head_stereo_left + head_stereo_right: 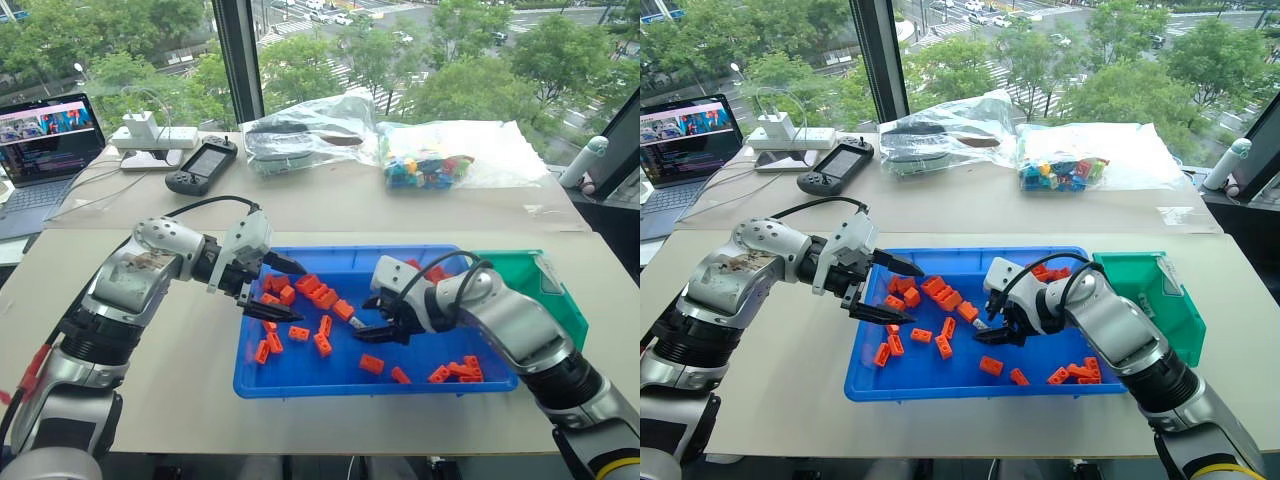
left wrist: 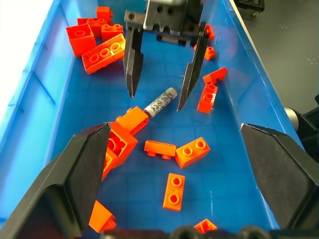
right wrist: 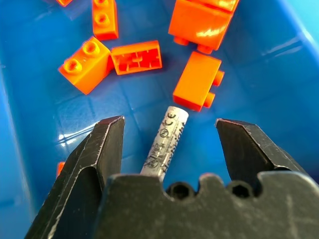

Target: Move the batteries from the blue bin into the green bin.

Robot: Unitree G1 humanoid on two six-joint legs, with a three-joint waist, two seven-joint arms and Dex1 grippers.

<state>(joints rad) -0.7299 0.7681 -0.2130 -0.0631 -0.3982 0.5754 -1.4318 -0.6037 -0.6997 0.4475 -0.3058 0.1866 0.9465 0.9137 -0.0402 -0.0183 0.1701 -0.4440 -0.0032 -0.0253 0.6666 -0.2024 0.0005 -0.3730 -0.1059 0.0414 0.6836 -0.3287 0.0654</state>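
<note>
Right wrist view: battery (image 3: 167,141), small, rigid, smooth, liable to roll; grip mid-barrel; right gripper (image 3: 169,144) jaws apart astride it, left gripper (image 2: 174,164) jaws apart, empty.

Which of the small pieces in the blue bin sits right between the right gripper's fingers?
The silver-grey battery, the only metallic cylinder among the orange bricks. It lies flat on the blue bin floor between the open right gripper.

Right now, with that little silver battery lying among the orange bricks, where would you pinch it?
Pinch the battery across its round middle, coming from above. It lies flat on the blue bin floor, one end beside an orange brick, its long sides free.
</note>
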